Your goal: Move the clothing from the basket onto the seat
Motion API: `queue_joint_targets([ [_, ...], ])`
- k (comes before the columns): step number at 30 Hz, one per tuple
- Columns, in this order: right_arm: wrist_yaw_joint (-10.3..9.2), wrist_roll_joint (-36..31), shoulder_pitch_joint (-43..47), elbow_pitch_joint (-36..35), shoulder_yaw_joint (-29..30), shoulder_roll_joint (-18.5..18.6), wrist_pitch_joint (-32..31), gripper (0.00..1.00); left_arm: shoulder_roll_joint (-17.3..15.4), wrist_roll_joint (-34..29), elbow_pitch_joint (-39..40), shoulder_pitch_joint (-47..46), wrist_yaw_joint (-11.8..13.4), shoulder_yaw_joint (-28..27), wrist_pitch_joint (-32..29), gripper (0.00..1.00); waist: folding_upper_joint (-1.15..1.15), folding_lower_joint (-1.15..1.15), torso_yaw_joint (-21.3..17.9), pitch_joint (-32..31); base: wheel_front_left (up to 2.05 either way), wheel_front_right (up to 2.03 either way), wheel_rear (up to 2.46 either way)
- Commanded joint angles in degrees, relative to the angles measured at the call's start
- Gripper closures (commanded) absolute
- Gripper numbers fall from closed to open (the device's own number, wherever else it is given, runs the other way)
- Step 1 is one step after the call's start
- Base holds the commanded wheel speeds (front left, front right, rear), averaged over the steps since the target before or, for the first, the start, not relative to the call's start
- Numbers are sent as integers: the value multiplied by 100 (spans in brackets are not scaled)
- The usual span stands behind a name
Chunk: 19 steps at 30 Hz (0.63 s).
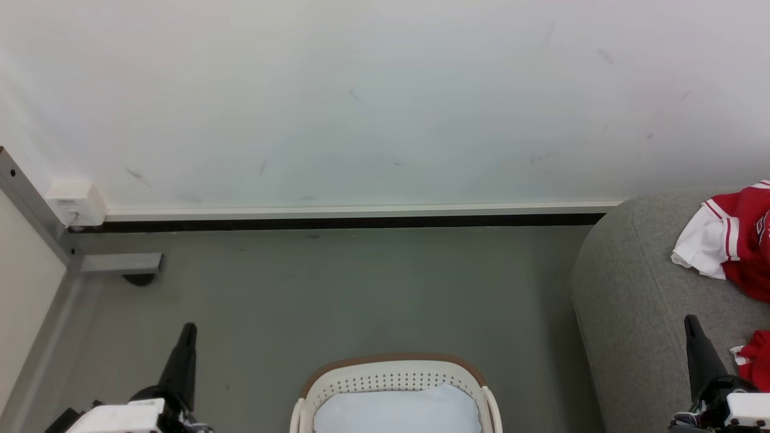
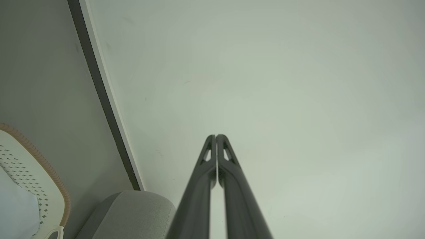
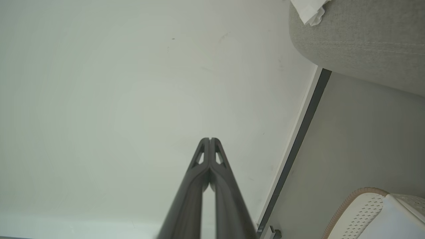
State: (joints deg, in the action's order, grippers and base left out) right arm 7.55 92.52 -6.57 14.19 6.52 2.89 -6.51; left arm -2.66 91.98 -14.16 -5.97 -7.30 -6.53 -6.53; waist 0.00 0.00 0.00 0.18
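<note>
I count two red garments, both on the one grey seat (image 1: 631,288) to my right. The jersey (image 1: 737,240) with its white sleeve lies further back. A smaller red piece, probably the shorts (image 1: 759,358) though the frame edge cuts it, lies just beside my right gripper (image 1: 690,320). One basket (image 1: 391,359) stands on the floor (image 1: 361,288), pale bottom showing. My left gripper (image 1: 187,329) and the right one are both pinched closed, holding nothing.

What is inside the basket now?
Inside the basket, its pale blue-white bottom lies bare, with no garment on the part in view. Its near portion runs past the picture's edge, so it cannot be checked. The jersey and another red garment lie on the sofa.
</note>
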Motion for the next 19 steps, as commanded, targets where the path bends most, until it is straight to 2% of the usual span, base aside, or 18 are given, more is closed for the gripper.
queue_joint_targets([
  [1, -12, -22, 73, -34, 27, -5, -26, 100, -40, 79, 24, -47, -38, -9, -22, 100, 0, 0, 0, 0, 0, 0, 0],
  [19, -12, -24, 73, -34, 29, -5, -27, 100, -40, 80, 24, -47, -38, -9, -21, 100, 0, 0, 0, 0, 0, 0, 0],
])
